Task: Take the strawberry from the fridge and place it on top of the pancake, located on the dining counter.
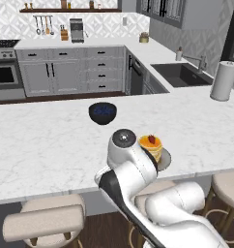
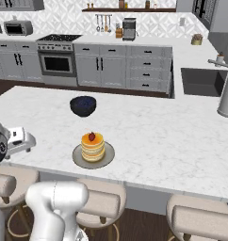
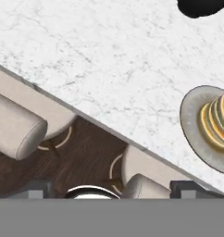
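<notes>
Strawberry [image 2: 91, 137] tops pancake [image 2: 93, 147] on dining counter [image 2: 158, 136]; no readable writing.

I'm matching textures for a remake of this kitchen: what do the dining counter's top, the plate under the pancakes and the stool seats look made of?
The dining counter top looks like polished white marble, or an imitation: faint grey veins on white. The plate looks like matte grey ceramic or stoneware, even and without gloss. The stool seats look like padded beige fabric or soft leather, rounded and smooth; which one I cannot tell.
</notes>
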